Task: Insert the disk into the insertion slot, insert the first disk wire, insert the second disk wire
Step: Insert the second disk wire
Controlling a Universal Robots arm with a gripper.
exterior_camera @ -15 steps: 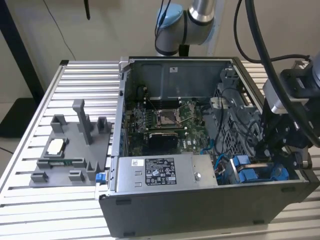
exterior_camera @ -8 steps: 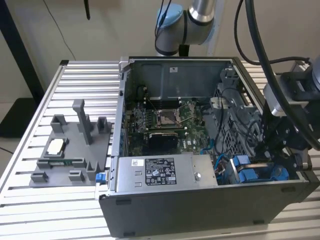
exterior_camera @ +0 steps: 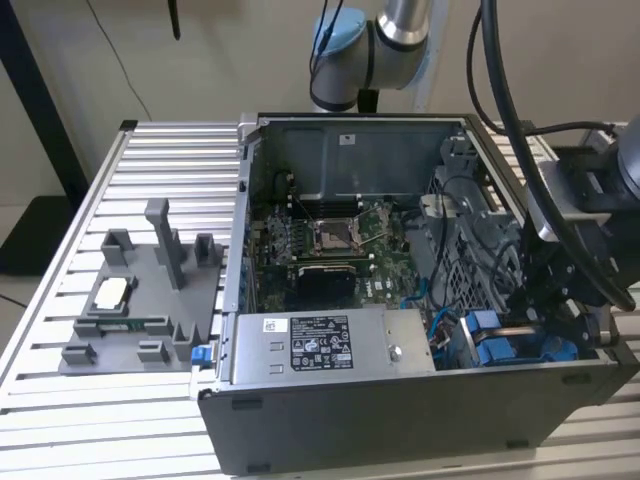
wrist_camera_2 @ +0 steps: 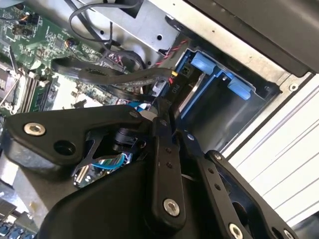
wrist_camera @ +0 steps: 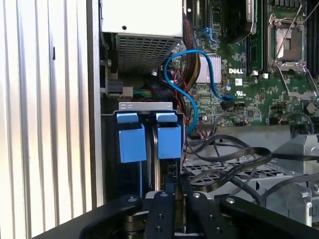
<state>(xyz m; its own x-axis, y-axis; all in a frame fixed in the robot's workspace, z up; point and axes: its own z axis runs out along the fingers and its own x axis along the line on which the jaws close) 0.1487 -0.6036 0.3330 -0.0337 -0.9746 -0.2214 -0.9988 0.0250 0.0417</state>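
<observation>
One gripper (wrist_camera: 174, 196) hung at the drive bay (wrist_camera: 144, 107), fingers nearly together around a dark cable plug. Blue tabs marked the disk (wrist_camera: 149, 142), seated inside. Misaligned, the plug could jam or bend against its socket.

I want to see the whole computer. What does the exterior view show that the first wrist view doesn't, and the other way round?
Exterior view alone: the whole open computer case on the slatted table, a grey fixture tray to its left in that view, and the robot arm behind.

First wrist view alone: a close look at the insertion slot's two blue tabs, a blue cable looping beside them, and the gripper right by the slot.

Both: the motherboard, the power-supply box and the insertion slot.
</observation>
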